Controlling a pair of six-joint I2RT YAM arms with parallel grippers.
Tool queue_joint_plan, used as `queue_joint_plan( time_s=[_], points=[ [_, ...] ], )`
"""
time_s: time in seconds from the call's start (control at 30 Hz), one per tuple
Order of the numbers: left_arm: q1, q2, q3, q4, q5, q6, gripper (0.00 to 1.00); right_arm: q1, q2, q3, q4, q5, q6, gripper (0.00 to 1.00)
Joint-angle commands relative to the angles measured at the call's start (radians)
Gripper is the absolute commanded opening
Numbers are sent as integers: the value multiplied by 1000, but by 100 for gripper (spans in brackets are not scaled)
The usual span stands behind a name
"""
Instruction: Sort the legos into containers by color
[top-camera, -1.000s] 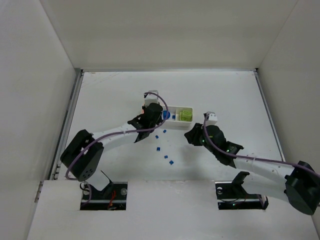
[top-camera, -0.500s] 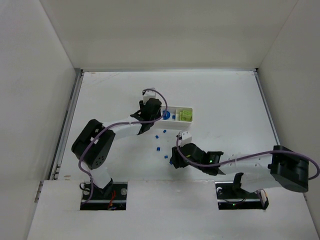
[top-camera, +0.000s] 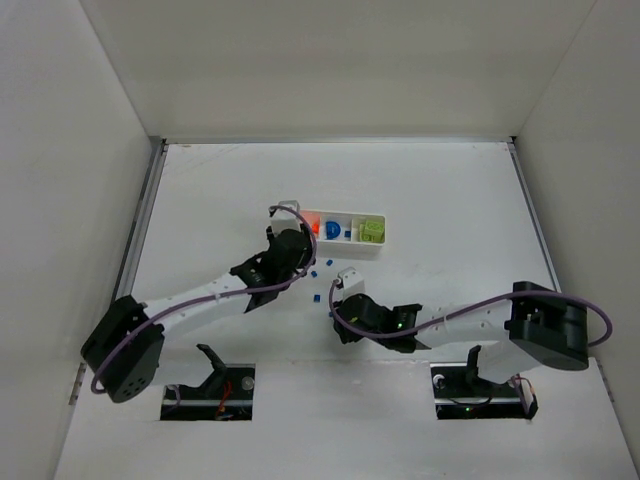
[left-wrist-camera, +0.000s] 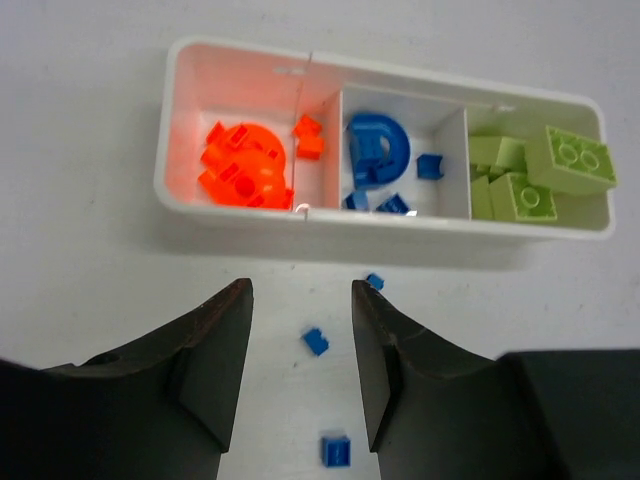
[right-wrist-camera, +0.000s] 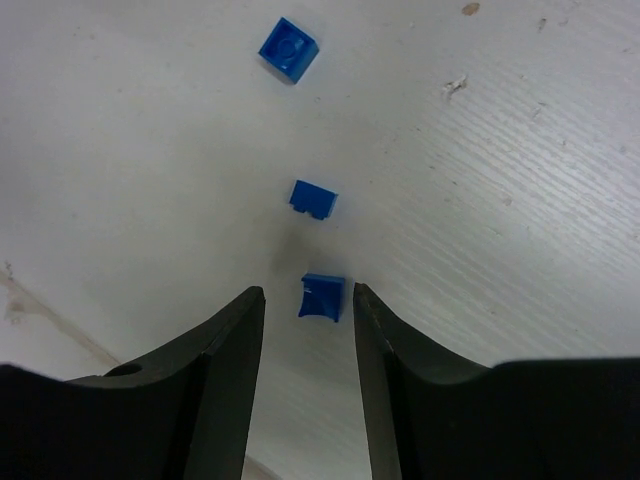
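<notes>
The white tray (left-wrist-camera: 400, 226) holds orange pieces (left-wrist-camera: 242, 165) in its left compartment, blue pieces (left-wrist-camera: 378, 150) in the middle and lime-green bricks (left-wrist-camera: 540, 175) on the right; it also shows in the top view (top-camera: 345, 249). Loose small blue bricks (left-wrist-camera: 316, 341) lie on the table in front of it. My left gripper (left-wrist-camera: 300, 295) is open and empty above them, just short of the tray (top-camera: 303, 262). My right gripper (right-wrist-camera: 306, 293) is open, its tips on either side of a small blue brick (right-wrist-camera: 322, 297), with two more blue bricks (right-wrist-camera: 314, 199) beyond it.
White walls enclose the table on three sides. Both arms reach toward the middle, the right gripper (top-camera: 338, 322) low near the front edge. A few blue bricks (top-camera: 317, 296) lie between the two grippers.
My left gripper has drawn back from over the tray toward the loose blue bricks. My right gripper has swung left and down to the nearest blue bricks.
</notes>
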Motion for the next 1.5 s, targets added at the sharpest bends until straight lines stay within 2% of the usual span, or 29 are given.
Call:
queue_joint_plan(
  time_s=[0.0,0.17,0.3,0.37,0.5,0.67,0.87,1.07,1.27,1.37,1.47],
  points=[
    [-27,-97,-74,-104,-46,-91,41,8,26,54,-39,80,-15,46],
    [-78,-172,-135,-194,-46,-166,41,25,72,80,-68,97,-15,39],
    [-113,-202,-174,-219,-48,-216,41,37,77,81,-71,111,4,27],
    [-133,-203,-184,-220,-45,-234,42,39,62,80,-82,114,14,23],
    [-184,-168,-183,-208,-43,-252,46,34,-33,58,-85,129,39,21],
    [-242,-91,-161,-170,-45,-262,48,-61,-182,55,-65,92,4,21],
    [-267,-19,-157,-112,-46,-262,48,-268,-207,135,-2,48,-56,21],
    [-276,-21,-186,-81,-39,-283,48,-443,-34,293,104,-61,-94,21],
    [-282,-13,-201,-53,-39,-286,48,-510,193,466,108,-84,-98,22],
    [-277,-2,-210,-50,-39,-286,47,-517,239,506,113,-77,-96,28],
    [-271,10,-214,-44,-37,-286,46,-518,256,531,119,-75,-99,45]
  ],
)
